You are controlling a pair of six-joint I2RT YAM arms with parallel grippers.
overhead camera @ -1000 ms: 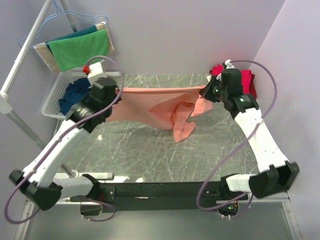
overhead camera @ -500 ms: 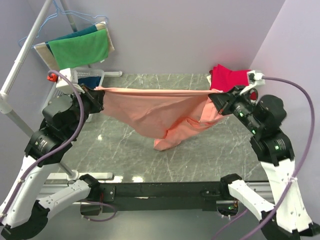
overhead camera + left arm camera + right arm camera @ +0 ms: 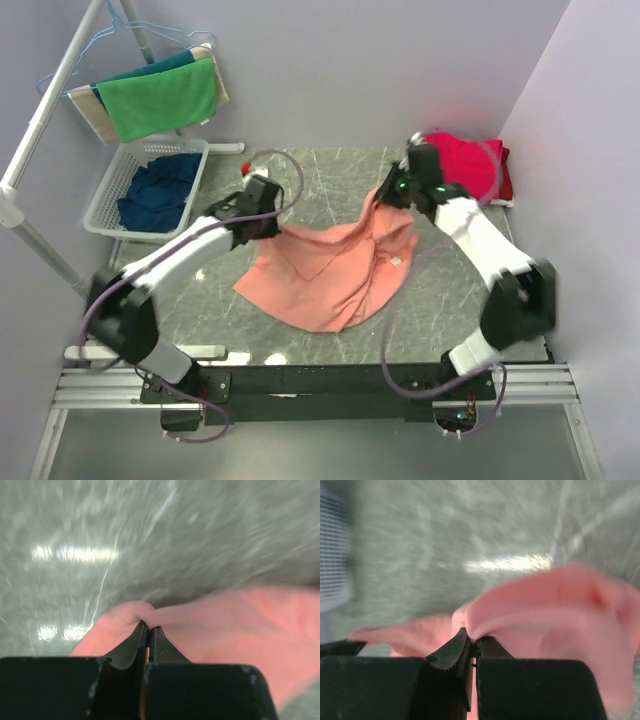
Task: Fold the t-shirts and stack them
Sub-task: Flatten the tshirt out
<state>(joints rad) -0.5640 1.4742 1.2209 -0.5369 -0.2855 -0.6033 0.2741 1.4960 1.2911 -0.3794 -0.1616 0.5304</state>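
The soft, light salmon-orange cotton t-shirt (image 3: 330, 275) lies limp at the middle of the grey marble table (image 3: 320, 172) and is best held by its corners. The left gripper (image 3: 147, 628) and the right gripper (image 3: 470, 639) each pinch its far edge.

A grey marbled table (image 3: 320, 172) is filling the middle of the frame. A salmon tee (image 3: 330, 275) is lying spread across its centre, and a red pile (image 3: 470, 165) is sitting at its upper right corner.

Salmon tee (image 3: 335, 275) rumpled on bench (image 3: 300, 175) between left pincer (image 3: 275, 228) and right pincer (image 3: 387, 195), both pinching its edge; red tees (image 3: 470, 165) heaped beyond right.
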